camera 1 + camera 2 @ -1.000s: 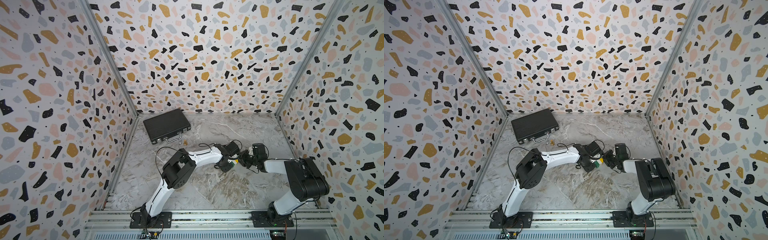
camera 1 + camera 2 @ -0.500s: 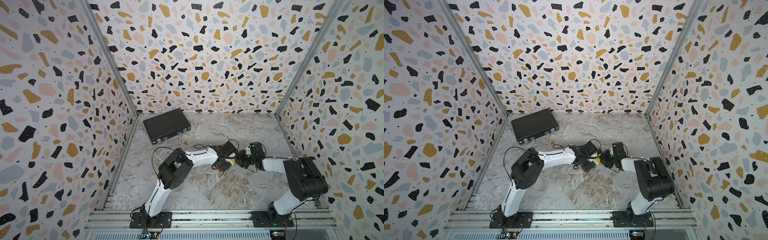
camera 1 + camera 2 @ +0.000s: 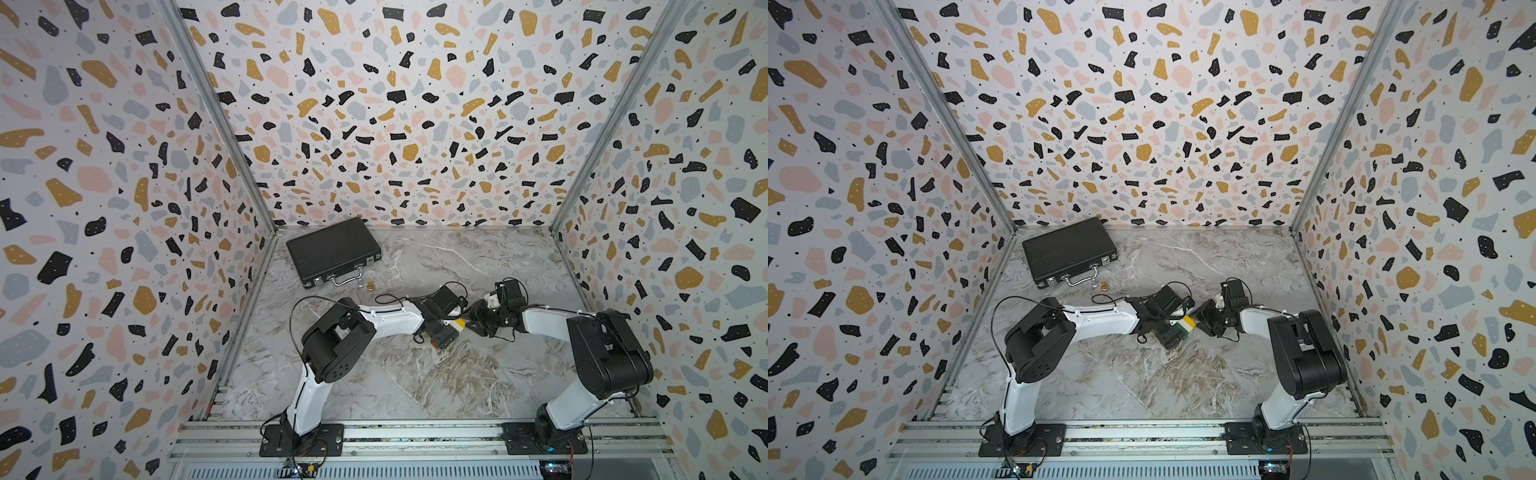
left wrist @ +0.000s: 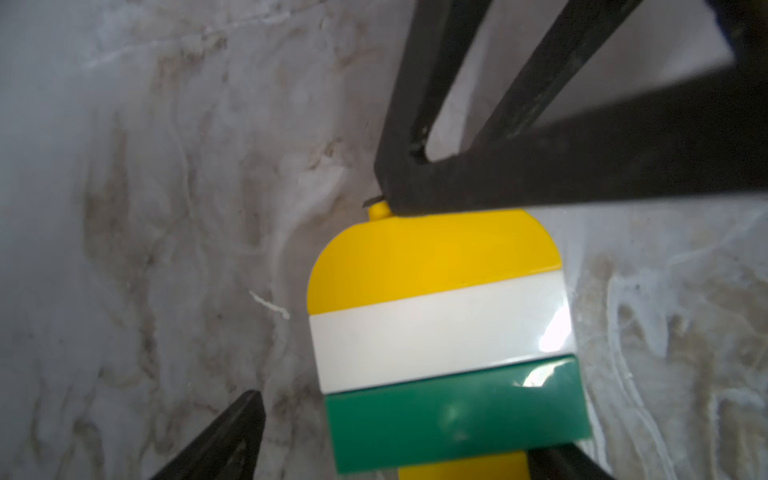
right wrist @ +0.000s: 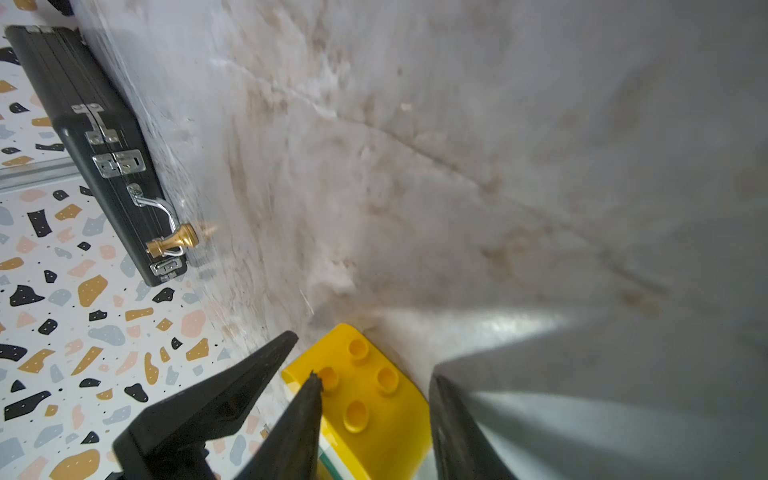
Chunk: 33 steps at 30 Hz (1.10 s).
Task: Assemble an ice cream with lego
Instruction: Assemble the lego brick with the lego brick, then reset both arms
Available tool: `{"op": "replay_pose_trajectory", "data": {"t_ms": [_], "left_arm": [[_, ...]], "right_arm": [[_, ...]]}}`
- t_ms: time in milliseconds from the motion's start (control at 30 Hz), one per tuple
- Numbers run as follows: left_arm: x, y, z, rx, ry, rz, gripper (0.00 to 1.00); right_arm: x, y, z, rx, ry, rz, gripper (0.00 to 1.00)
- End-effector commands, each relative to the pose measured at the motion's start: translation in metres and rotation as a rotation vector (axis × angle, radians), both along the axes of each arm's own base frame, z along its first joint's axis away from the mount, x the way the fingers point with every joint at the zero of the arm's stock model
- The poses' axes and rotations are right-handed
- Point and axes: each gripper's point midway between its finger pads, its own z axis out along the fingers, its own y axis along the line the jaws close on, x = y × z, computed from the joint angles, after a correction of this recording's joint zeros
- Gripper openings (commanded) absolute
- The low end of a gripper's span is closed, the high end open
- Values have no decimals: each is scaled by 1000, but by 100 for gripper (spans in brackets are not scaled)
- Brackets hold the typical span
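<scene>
The ice cream [image 4: 440, 332] is a stack of lego with a rounded yellow end, then white, green and yellow bands. It shows small in both top views [image 3: 457, 326] [image 3: 1185, 325], low over the marble floor between the two arms. My left gripper [image 4: 399, 428] is open around its lower end, with a clear gap on one side. My right gripper [image 5: 374, 378] faces the studded yellow end [image 5: 374, 415] with jaws apart, and one fingertip [image 5: 311, 386] lies over the studs. Part of the stack is hidden behind the left gripper [image 3: 444, 332].
A shut black case [image 3: 332, 249] lies at the back left of the floor. A small gold figurine [image 3: 369, 285] stands just in front of its handle. Patterned walls close in three sides. Both arm bases sit on the front rail [image 3: 415, 436].
My left gripper has opened from partly open to wide around the stack. The right jaws have widened a little. Both arms stay in about the same place.
</scene>
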Motion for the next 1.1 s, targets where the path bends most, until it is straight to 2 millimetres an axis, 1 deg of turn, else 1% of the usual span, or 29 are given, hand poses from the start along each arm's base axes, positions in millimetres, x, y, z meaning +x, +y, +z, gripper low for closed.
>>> {"op": "replay_pose_trajectory", "data": {"t_ms": [0, 100, 133, 267, 367, 467, 500, 633, 667, 733, 833, 900, 933, 967, 1033, 1067], "left_arm": [[-15, 33, -21, 96, 38, 17, 90], [-21, 36, -17, 74, 42, 18, 94], [-23, 38, -16, 75, 43, 20, 100], [-29, 41, -14, 60, 57, 18, 100], [-37, 43, -4, 20, 70, 29, 99], [-48, 47, 22, -87, 59, 50, 99], [-51, 49, 35, -132, 47, 64, 99], [-63, 65, 68, -235, 35, 133, 99], [-64, 66, 83, -295, 14, 146, 100], [-65, 78, 110, -379, -30, 195, 100], [-54, 113, 156, -488, -171, 320, 99], [-43, 142, 189, -548, -293, 429, 99], [-38, 156, 203, -565, -352, 477, 99], [-33, 173, 215, -576, -411, 533, 99], [-24, 200, 235, -590, -501, 602, 99], [-18, 218, 243, -588, -554, 655, 99]], "right_arm": [[-43, -5, -33, -59, 196, 45, 46], [-38, -2, -34, -49, 191, 47, 46], [-37, -2, -36, -45, 194, 47, 46], [-32, 2, -39, -29, 193, 51, 46], [-28, 1, -36, -41, 177, 58, 46], [-23, -6, -26, -95, 126, 55, 47], [-19, -10, -22, -119, 99, 53, 47], [-6, -29, -5, -220, 9, 26, 47], [-1, -35, 2, -251, -30, 17, 47], [7, -51, 17, -336, -119, -11, 48], [19, -83, 42, -495, -267, -108, 59], [28, -104, 62, -591, -383, -181, 62], [30, -113, 68, -632, -430, -216, 65], [31, -124, 75, -678, -472, -250, 69], [40, -139, 95, -763, -630, -302, 71], [42, -146, 103, -806, -706, -321, 74]]}}
